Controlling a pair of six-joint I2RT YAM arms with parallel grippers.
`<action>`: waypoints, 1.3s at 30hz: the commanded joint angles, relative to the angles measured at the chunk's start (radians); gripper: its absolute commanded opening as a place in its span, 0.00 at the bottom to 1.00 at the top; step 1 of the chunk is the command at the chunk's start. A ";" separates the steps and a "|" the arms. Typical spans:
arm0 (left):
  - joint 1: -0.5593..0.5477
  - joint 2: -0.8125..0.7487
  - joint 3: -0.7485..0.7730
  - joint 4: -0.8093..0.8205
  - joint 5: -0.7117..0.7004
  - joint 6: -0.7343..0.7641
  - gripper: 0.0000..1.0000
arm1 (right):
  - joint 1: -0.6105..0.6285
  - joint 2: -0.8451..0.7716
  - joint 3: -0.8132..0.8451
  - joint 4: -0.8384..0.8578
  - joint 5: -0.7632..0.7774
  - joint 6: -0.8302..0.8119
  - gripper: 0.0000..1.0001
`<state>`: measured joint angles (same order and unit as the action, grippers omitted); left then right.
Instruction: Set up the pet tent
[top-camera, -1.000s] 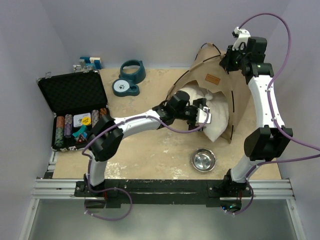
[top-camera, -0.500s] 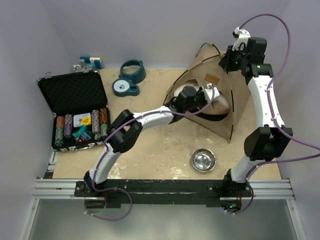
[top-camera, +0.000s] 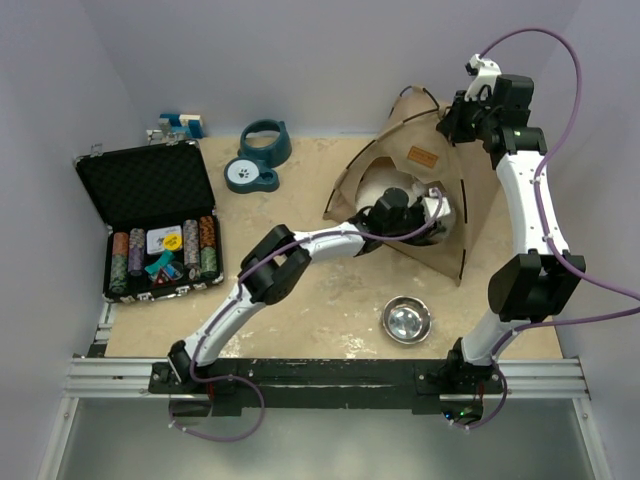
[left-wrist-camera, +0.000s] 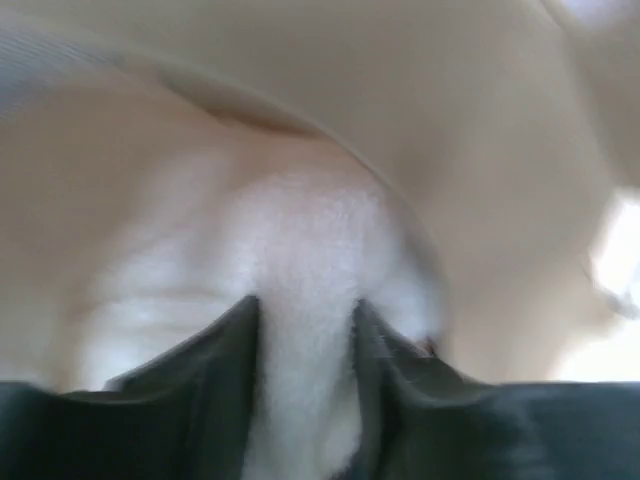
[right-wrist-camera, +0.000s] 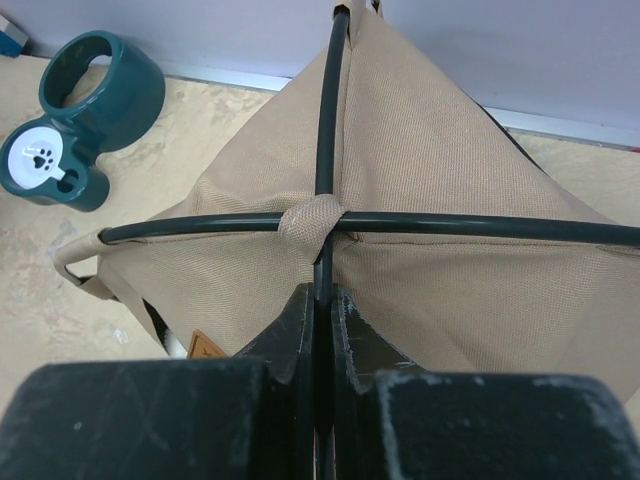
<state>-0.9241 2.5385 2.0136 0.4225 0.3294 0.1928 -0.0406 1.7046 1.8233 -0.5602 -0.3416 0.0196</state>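
Observation:
The tan pet tent (top-camera: 440, 175) stands at the back right of the table, its rounded entrance facing left. My right gripper (top-camera: 452, 118) is at its top, shut on a thin dark pole (right-wrist-camera: 325, 150) just below where two poles cross under a fabric loop; in the right wrist view the gripper (right-wrist-camera: 322, 295) pinches that pole over the tan fabric (right-wrist-camera: 420, 170). My left gripper (top-camera: 425, 207) reaches in through the entrance. In the left wrist view it (left-wrist-camera: 305, 310) is partly open around a white fluffy cushion (left-wrist-camera: 300, 240), with tan tent wall all round. The cushion (top-camera: 378, 185) shows inside the entrance.
An open black case (top-camera: 150, 190) with poker chips lies at the left. A teal pet feeder (top-camera: 258, 155) stands at the back centre, also in the right wrist view (right-wrist-camera: 80, 110). A steel bowl (top-camera: 407, 320) sits in front of the tent. A blue item (top-camera: 183, 124) is at the back left.
My left arm has stretched out and pushed the white cushion further in through the entrance. My right gripper has held the pole still.

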 joint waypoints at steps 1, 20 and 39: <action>0.017 -0.186 -0.145 -0.075 0.163 0.106 0.60 | -0.002 0.009 -0.007 -0.066 -0.004 0.002 0.00; 0.182 -0.488 -0.415 -0.493 0.114 0.258 0.59 | -0.005 0.044 0.010 -0.075 -0.014 -0.009 0.00; 0.243 -0.548 -0.286 -0.439 0.201 0.175 0.95 | -0.005 0.040 0.048 -0.092 0.006 -0.066 0.17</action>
<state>-0.7113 2.2776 1.8469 -0.1093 0.3004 0.4252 -0.0414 1.7290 1.8519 -0.5747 -0.3504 -0.0250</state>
